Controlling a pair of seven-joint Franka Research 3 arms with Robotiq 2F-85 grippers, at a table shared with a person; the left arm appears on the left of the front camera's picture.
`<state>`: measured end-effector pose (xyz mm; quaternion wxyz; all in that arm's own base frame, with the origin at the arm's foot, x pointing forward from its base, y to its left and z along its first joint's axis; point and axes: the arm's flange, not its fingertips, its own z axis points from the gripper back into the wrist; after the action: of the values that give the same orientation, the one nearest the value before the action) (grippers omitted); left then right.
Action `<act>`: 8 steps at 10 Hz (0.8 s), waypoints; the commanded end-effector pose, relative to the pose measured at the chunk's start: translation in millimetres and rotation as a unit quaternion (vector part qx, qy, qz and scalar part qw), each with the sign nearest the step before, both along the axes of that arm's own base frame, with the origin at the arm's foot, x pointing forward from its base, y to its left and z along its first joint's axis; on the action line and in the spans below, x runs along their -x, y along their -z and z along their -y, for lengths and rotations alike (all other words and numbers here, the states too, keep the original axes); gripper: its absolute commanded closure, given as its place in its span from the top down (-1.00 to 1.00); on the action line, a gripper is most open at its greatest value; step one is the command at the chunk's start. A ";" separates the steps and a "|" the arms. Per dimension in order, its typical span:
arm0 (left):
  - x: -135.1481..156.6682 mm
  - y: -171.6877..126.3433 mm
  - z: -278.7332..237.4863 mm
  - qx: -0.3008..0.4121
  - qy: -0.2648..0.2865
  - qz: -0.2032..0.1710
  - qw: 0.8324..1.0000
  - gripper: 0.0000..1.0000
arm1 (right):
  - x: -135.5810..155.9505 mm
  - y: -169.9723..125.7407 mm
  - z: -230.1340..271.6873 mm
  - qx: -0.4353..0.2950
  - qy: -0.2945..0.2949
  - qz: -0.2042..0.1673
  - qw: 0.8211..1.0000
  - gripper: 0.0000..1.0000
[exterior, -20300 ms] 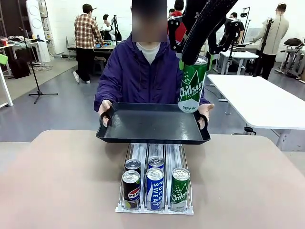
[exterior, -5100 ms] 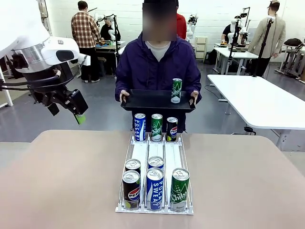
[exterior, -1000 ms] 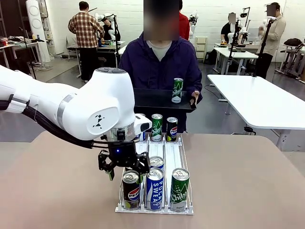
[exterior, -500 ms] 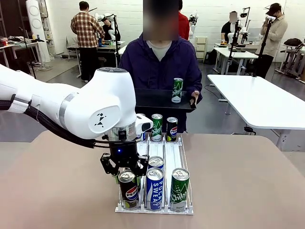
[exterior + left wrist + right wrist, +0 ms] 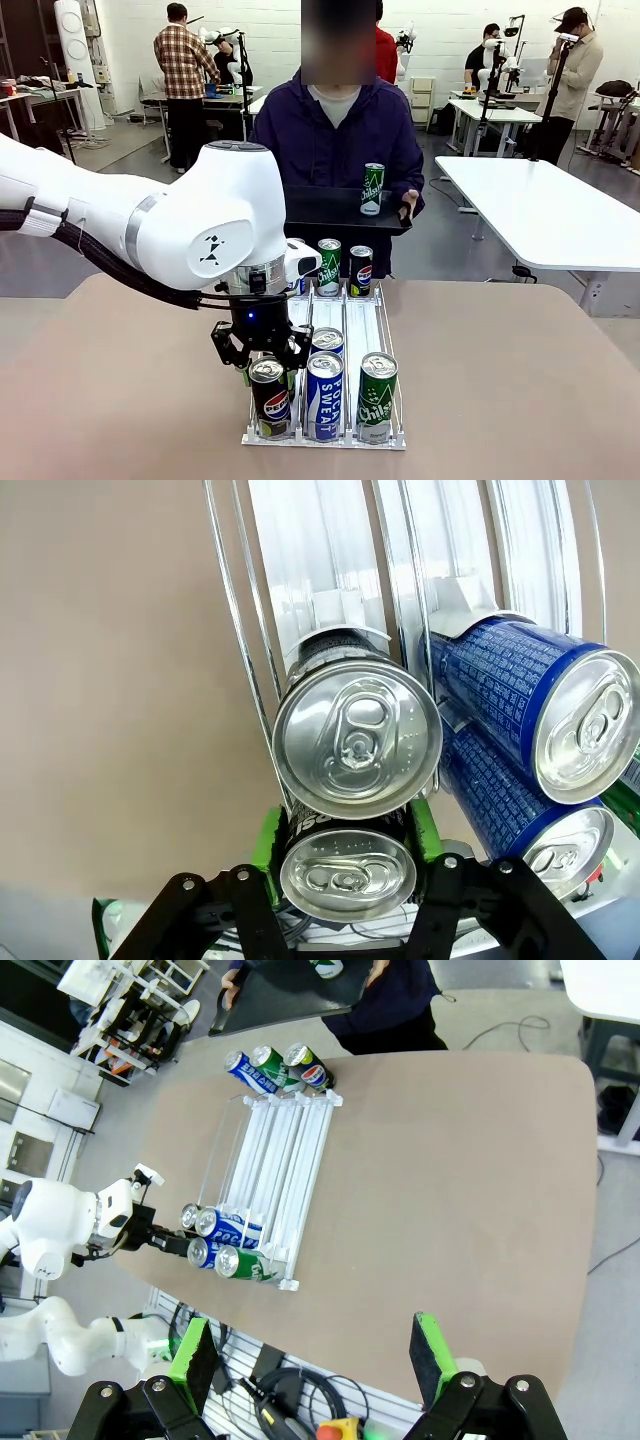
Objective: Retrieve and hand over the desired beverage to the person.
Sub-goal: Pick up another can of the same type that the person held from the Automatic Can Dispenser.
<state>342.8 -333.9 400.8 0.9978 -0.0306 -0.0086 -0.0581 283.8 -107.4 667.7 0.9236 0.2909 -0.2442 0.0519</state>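
At the near end of the wire rack (image 5: 262,432), my left gripper (image 5: 265,372) is shut on the front Pepsi can (image 5: 270,405) of the left lane. In the left wrist view the green pads (image 5: 268,845) press both sides of that Pepsi can (image 5: 348,872), and a second black can (image 5: 357,742) stands right behind it. The person (image 5: 335,130) stands at the far side and holds a black tray (image 5: 320,212) with a green can (image 5: 372,188) on it. My right gripper (image 5: 312,1355) hangs open high above the table (image 5: 450,1180).
Beside the held can stand a blue Pocari Sweat can (image 5: 324,395) and a green Chilsung can (image 5: 377,395), with another blue can (image 5: 327,340) behind. More cans (image 5: 345,268) stand at the rack's far end. Bare table lies left and right of the rack.
The left gripper's jaws, open around the Pepsi can a second ago, have shut on it, and the can has shifted slightly left. The right gripper has opened.
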 end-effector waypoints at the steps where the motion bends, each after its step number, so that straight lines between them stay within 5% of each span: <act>1: 3.8 -12.5 -2.3 -0.033 0.016 -0.014 0.999 -0.04 | -2.2 0.0 0.8 0.001 -0.001 -0.001 1.000 1.00; 8: 18.7 -202.4 8.5 -0.009 0.035 0.039 0.999 -0.04 | -2.2 0.0 0.8 0.001 -0.001 -0.001 1.000 1.00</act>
<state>312.9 -340.2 596.6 0.9939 -0.0275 -0.0408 -0.0984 284.0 -107.5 667.6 0.9237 0.2910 -0.2440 0.0518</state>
